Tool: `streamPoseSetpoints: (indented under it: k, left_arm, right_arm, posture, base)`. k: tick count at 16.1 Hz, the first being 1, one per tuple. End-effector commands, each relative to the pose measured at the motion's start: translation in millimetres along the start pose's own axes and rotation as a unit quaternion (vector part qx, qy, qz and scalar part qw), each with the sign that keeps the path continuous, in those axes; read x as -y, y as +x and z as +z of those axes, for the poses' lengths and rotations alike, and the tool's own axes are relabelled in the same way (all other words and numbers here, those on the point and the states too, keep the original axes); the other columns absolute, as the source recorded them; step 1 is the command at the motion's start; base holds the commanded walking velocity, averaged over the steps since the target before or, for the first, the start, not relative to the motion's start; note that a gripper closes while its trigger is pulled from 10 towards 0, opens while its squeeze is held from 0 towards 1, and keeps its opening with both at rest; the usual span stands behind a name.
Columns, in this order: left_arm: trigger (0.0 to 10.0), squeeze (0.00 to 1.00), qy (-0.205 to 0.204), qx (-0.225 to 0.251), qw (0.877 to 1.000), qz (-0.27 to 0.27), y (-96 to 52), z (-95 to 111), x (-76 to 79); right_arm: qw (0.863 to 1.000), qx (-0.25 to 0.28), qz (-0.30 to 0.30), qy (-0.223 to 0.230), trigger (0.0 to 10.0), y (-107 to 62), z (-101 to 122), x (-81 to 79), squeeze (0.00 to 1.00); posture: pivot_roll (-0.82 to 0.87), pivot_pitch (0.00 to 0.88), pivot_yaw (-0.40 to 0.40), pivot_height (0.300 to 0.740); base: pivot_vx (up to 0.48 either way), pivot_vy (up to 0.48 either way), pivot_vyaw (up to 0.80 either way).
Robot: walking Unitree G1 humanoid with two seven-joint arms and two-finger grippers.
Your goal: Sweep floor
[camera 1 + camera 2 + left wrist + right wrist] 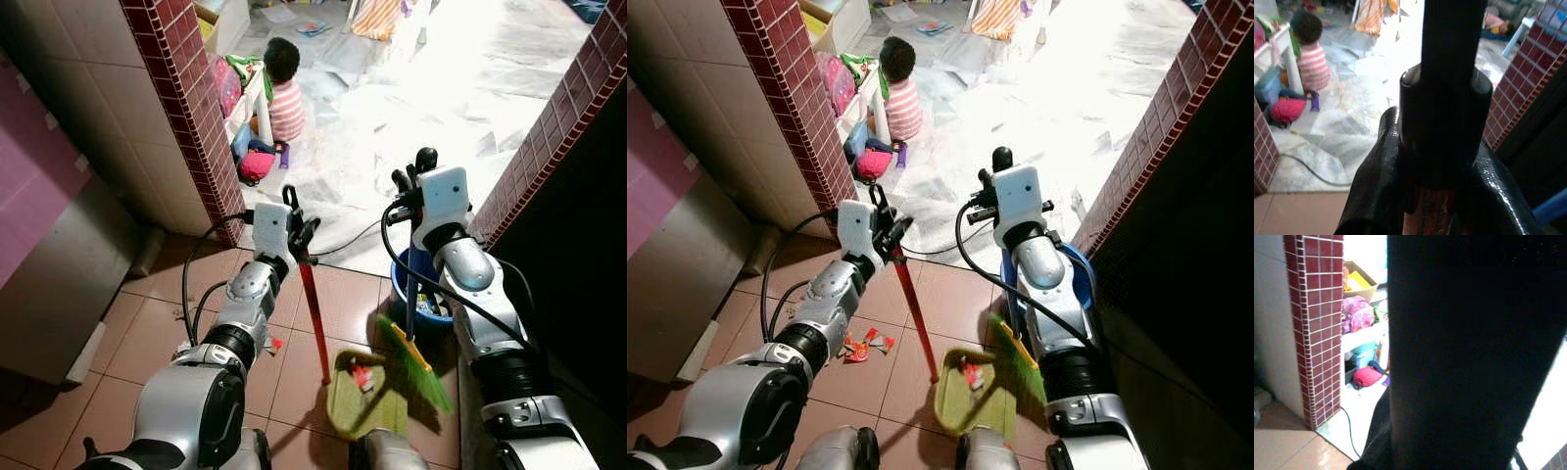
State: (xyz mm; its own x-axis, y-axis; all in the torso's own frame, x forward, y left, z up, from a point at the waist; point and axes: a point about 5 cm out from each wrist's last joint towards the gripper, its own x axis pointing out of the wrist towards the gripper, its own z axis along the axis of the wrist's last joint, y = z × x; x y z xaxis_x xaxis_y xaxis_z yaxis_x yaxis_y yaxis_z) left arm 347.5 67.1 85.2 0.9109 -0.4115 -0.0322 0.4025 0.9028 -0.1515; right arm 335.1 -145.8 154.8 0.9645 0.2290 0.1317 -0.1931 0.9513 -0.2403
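My left gripper [299,227] is shut on the top of a red dustpan handle [315,318]. The handle slants down to a green dustpan [355,403] resting on the brown floor tiles, with a red scrap [362,378] in it. My right gripper [411,179] is shut on the dark broom handle [1474,357]. The broom's green bristles [419,364] touch the floor at the dustpan's right edge. More red scraps [862,345] lie on the tiles left of the dustpan. In the left wrist view the fingers [1376,191] clasp the handle's black cap [1442,98].
A blue bucket [438,311] stands just behind the broom. A red brick pillar [191,108] is on the left and a brick wall [558,127] on the right, framing a doorway. Beyond it a child [284,93] sits on a pale marble floor. A cable [353,240] crosses the threshold.
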Motion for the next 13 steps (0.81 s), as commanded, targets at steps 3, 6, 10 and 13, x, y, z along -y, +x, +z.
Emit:
streamPoseSetpoints:
  k: [3, 6, 10, 13]
  left_arm:
    - [10.0, 0.00, 0.047, 0.057, 0.996, 0.052, 1.1, 24, -18.4]
    - [10.0, 0.00, 0.088, 0.088, 0.986, 0.107, -8.3, 29, -32.2]
    - [10.0, 0.00, 0.058, 0.113, 0.987, 0.097, -6.1, 39, -28.9]
    - [10.0, 0.00, 0.063, 0.102, 0.989, 0.085, -3.2, 40, -27.3]
  right_arm:
    - [0.993, -0.004, -0.112, 0.042, 10.0, -4.6, -2, 10.6, 0.00]
    - [0.989, -0.002, -0.126, 0.082, 10.0, -13.7, -4, -9.4, 0.00]
    - [0.985, -0.008, -0.126, 0.115, 10.0, -1.6, -1, -18.9, 0.00]
    - [0.985, -0.003, -0.129, 0.112, 10.0, 5.9, 3, -15.2, 0.00]
  posture:
    - [-0.14, 0.078, 0.062, 0.740]
    - [-0.11, 0.058, 0.064, 0.740]
    - [-0.11, 0.044, 0.074, 0.740]
    - [-0.11, 0.038, 0.075, 0.740]
  base:
    - [0.000, 0.000, 0.00]
    - [0.000, 0.000, 0.00]
    - [0.000, 0.000, -0.58]
    - [0.000, 0.000, -0.80]
